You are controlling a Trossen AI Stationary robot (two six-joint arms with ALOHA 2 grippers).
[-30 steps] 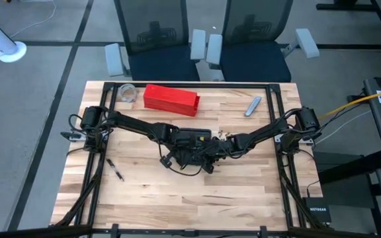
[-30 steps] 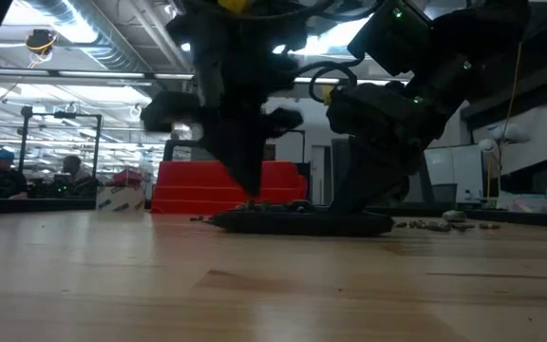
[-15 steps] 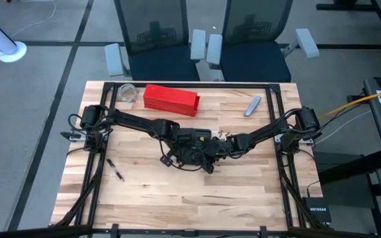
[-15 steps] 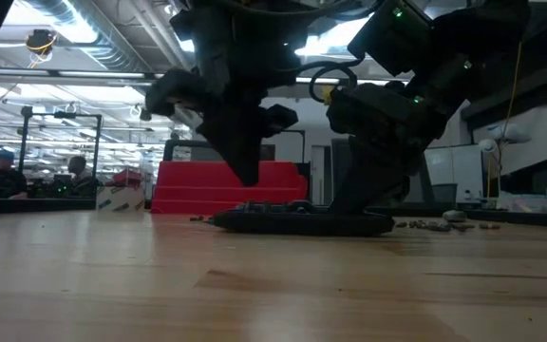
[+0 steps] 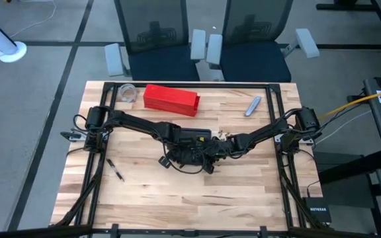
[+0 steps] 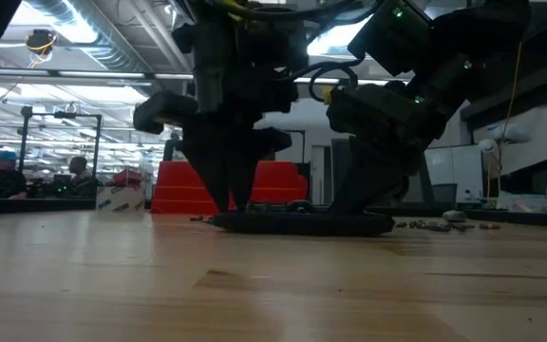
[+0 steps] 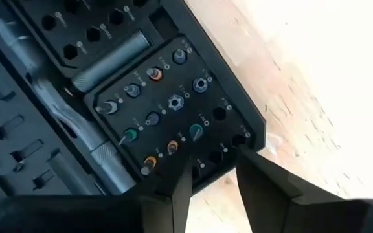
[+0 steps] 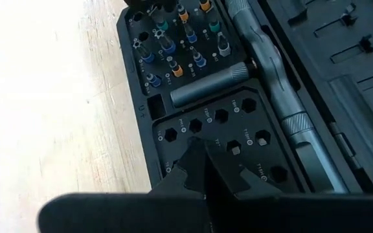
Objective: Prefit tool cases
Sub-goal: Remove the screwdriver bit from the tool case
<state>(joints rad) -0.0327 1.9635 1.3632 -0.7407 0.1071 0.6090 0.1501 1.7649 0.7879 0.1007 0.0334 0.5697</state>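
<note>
Pale wooden planks make up the table (image 5: 177, 198), with office chairs pushed up at its far edge. Near the table's middle lies the black tool case (image 6: 302, 221), opened flat; the wrist views show gridded sockets, some filled with colour-banded bits (image 7: 154, 123) and many empty, plus a metal ratchet handle (image 8: 283, 97) lying along the tray. The left gripper (image 7: 211, 178) points down at the case's outer corner, fingers apart, their tips right at the corner of the bit block. The right gripper (image 8: 203, 169) is over the other socket block, fingers pressed together with nothing between them, tips at the empty hex holes. Small loose bits (image 6: 440, 226) lie scattered on the wood just beside the case. A longer red box (image 5: 170, 98) sits toward the far edge, a clear round container (image 5: 127, 92) near the far left corner and a grey tool (image 5: 253, 106) toward the far right.
</note>
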